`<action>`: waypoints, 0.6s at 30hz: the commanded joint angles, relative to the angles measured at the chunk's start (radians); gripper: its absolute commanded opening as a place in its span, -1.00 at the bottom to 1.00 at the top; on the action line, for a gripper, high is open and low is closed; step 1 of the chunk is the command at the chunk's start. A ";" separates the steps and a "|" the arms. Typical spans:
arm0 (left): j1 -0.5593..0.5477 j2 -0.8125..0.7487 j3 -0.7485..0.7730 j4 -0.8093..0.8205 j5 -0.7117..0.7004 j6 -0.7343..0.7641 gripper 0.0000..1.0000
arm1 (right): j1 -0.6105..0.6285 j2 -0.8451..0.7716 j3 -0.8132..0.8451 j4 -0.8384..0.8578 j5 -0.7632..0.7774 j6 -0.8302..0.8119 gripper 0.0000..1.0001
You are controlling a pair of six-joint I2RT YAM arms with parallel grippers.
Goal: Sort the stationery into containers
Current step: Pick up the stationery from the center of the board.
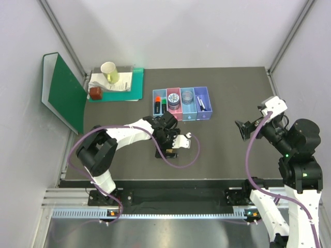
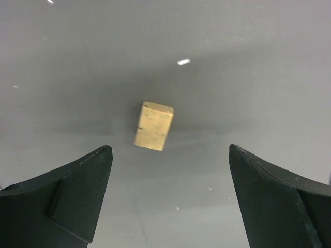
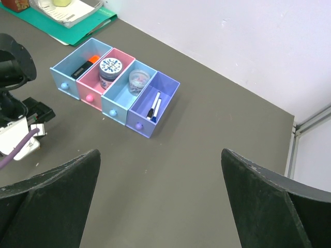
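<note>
Lying, long axis away from open left end effector (image 2: pixel 169 150): tan block (image 2: pixel 154 125); right end effector (image 3: pixel 161 152) open.

bins (image 3: pixel 115 111): four joined in a row at 12 o'clock from table (image 1: pixel 232 150) centre | light blue bin (image 3: pixel 64 82): black highlighters (image 3: pixel 83 67), orange and green caps | pink bin (image 3: pixel 89 96): round blue-patterned tin (image 3: pixel 109 70) | blue bin: clear tub (image 3: pixel 138 81) | purple bin (image 3: pixel 138 124): slim white pens (image 3: pixel 154 106) | tan block (image 2: pixel 153 125): alone on the table, long axis toward 3 o'clock
</note>
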State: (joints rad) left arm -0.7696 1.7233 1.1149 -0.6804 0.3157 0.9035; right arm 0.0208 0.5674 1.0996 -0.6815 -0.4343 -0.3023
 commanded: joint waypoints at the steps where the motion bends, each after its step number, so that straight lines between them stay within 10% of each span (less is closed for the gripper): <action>1: -0.013 -0.014 -0.001 0.100 -0.040 -0.032 0.98 | -0.013 -0.009 0.019 0.008 0.005 0.014 0.99; 18: -0.030 0.053 -0.036 0.166 -0.059 -0.002 0.80 | -0.013 -0.027 0.002 -0.001 0.022 0.031 0.99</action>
State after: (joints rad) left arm -0.7921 1.7622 1.0969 -0.5598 0.2638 0.8814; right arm 0.0204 0.5476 1.0996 -0.6914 -0.4191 -0.2893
